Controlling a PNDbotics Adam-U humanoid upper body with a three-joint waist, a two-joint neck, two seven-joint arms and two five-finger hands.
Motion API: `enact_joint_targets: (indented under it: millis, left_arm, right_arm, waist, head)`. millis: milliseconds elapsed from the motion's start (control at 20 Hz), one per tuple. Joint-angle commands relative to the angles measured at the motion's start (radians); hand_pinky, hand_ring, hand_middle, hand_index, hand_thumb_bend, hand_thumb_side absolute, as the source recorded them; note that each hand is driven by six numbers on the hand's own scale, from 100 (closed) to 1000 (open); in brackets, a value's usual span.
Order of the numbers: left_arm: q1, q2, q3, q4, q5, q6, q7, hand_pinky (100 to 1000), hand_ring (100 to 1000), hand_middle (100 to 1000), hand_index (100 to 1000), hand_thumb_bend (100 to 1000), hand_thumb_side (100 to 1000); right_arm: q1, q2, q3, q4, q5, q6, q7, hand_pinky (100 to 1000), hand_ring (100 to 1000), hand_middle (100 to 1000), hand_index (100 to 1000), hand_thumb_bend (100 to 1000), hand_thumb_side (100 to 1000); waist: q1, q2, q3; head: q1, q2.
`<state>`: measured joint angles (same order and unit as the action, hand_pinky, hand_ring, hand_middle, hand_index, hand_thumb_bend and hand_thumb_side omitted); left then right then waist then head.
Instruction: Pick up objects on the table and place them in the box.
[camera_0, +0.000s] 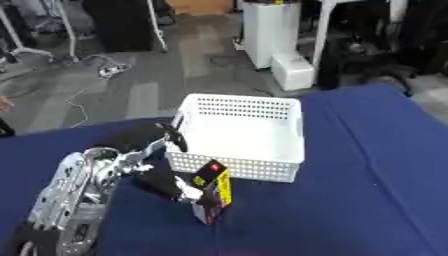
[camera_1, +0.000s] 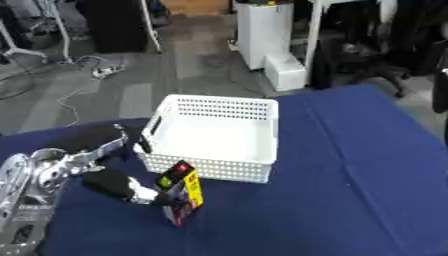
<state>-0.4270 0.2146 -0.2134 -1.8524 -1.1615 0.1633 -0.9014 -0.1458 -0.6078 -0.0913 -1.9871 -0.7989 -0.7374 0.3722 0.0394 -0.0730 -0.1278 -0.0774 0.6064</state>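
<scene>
A small black, yellow and red carton (camera_0: 213, 196) stands tilted just in front of the white perforated basket (camera_0: 242, 131) on the blue table. My left hand (camera_0: 168, 184) comes in from the lower left with its fingers curled round the carton's left side. One black finger (camera_0: 175, 136) sticks up by the basket's left wall. The basket looks empty. My right hand shows in neither view.
The blue tablecloth (camera_0: 367, 170) stretches to the right of the basket. Beyond the table's far edge are a grey floor, a white cabinet (camera_0: 269, 30), a white box (camera_0: 292, 71) and cables.
</scene>
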Motion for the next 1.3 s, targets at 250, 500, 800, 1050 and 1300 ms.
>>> enact_joint_targets:
  millis: [250, 500, 800, 1050, 1300]
  left_arm:
    - [-0.039, 0.009, -0.011, 0.029, 0.001, -0.018, -0.006, 243, 597, 730, 742, 845, 715]
    - [-0.053, 0.008, -0.029, 0.072, 0.005, -0.037, -0.006, 163, 546, 674, 717, 875, 711]
    - [-0.072, -0.004, -0.034, 0.094, 0.003, -0.049, -0.006, 162, 540, 659, 708, 925, 773]
    - [-0.081, 0.002, -0.041, 0.121, -0.002, -0.064, -0.006, 172, 547, 646, 699, 1000, 797]
    - [-0.084, 0.004, -0.039, 0.144, -0.010, -0.071, -0.006, 178, 552, 642, 697, 1000, 804]
  right_arm:
    - [-0.004, -0.028, -0.003, -0.013, 0.003, -0.090, 0.092, 185, 276, 384, 469, 100, 1000]
    - [-0.008, -0.029, -0.002, -0.013, 0.000, -0.086, 0.091, 185, 276, 384, 469, 100, 1000]
    - [-0.010, -0.029, -0.001, -0.013, -0.004, -0.084, 0.093, 185, 276, 385, 469, 100, 1000]
    - [-0.011, -0.029, -0.001, -0.013, -0.005, -0.082, 0.094, 185, 276, 385, 469, 100, 1000]
    - [-0.010, -0.029, -0.001, -0.013, -0.005, -0.082, 0.095, 185, 277, 385, 469, 100, 1000]
  waist:
    - [-0.003, -0.008, -0.001]
    - [-0.001, -0.010, -0.005]
    - [-0.001, -0.010, -0.007]
    - [-0.001, -0.010, -0.008]
    - [-0.001, -0.010, -0.007]
  head:
    - [0.013, -0.008]
    - [0.015, -0.014]
    - [0.018, -0.019]
    - [0.018, -0.021]
    - [0.017, -0.022]
